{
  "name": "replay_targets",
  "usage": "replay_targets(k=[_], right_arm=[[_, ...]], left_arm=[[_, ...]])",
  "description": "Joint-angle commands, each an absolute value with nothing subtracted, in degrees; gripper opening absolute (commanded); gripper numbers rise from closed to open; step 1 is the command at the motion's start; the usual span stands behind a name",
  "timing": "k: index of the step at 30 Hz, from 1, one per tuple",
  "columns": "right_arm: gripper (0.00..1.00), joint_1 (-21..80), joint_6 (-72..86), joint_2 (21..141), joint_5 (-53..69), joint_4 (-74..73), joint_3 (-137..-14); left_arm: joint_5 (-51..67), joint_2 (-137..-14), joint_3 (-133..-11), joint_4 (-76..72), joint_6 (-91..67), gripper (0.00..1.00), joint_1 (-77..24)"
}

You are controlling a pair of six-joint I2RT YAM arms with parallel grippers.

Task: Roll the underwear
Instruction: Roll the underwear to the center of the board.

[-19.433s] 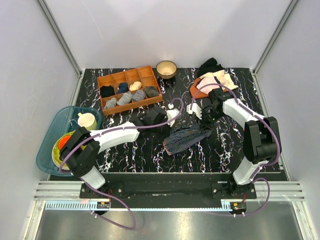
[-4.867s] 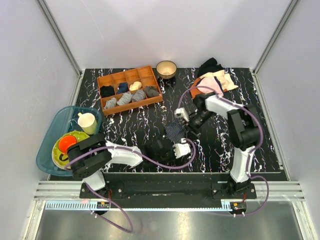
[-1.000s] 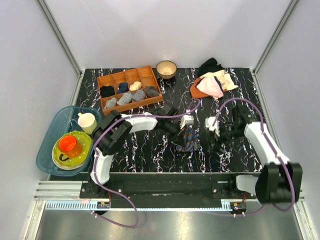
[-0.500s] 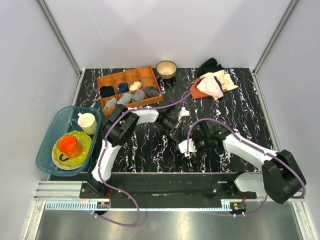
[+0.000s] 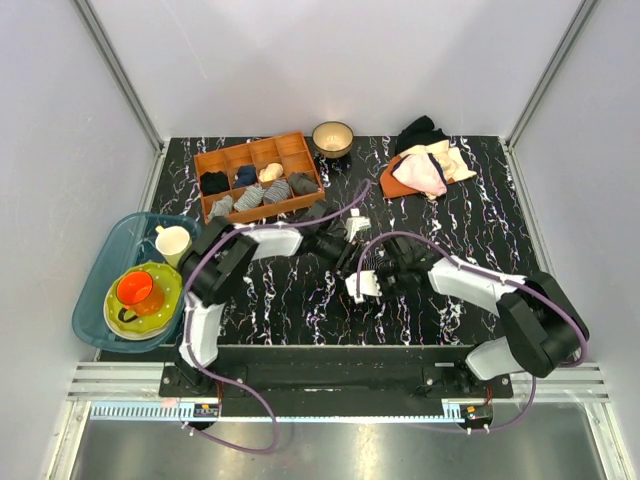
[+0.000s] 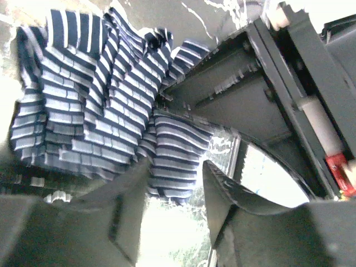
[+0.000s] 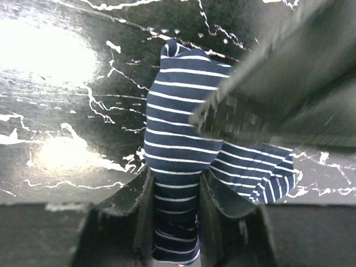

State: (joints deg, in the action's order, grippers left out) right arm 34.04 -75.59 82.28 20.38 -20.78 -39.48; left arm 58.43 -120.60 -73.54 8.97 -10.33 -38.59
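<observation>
The underwear [image 7: 178, 139] is a bunched, partly rolled bundle of navy cloth with pale stripes on the black marbled table. My right gripper [image 7: 173, 194] is shut on its near end, with cloth filling the gap between the fingers. In the left wrist view the underwear [image 6: 94, 111] lies ahead at the upper left. My left gripper [image 6: 175, 172] is open, and the cloth's lower edge just reaches its fingertips. In the top view both grippers, left [image 5: 348, 247] and right [image 5: 366, 270], meet mid-table and hide most of the cloth.
An orange divided tray [image 5: 296, 150] with small cloth rolls stands at the back left, with a bowl [image 5: 332, 135] beside it. A pile of pink, cream and black garments [image 5: 425, 165] lies at the back right. A teal tub [image 5: 100, 275] holds dishes and a cup [image 5: 173, 241].
My right gripper has moved slightly up and left onto the underwear. My left gripper has drawn back a little to the left. The cloth went from spread flat to a bundle.
</observation>
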Motion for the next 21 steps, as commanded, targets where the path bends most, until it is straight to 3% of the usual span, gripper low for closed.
replay_targets(k=[1,8,11,15,21], right_arm=[[0.26,31.21,-69.88,83.94,23.36,-29.69,-42.27],[0.26,24.61,-69.78,92.69,40.68,-52.18,-54.12],[0.26,22.59,-70.84,101.29,45.78,-62.11,-62.81],[0.26,20.39,-73.83,109.68,49.13,-70.04,-67.85],[0.29,19.25,-71.29,111.71,47.03,-68.21,-67.77]], left_arm=[[41.24,-103.04,-61.37,-7.36,-10.73,0.51,-38.06],[28.66,-79.23,-37.67,-23.44,-1.77,0.57,-38.93],[24.8,-72.71,-30.88,-28.56,6.22,0.66,-43.92],[20.75,-73.91,-34.88,-17.63,14.57,0.68,-50.52],[14.95,-85.15,-44.64,-8.89,22.49,0.68,-57.12]])
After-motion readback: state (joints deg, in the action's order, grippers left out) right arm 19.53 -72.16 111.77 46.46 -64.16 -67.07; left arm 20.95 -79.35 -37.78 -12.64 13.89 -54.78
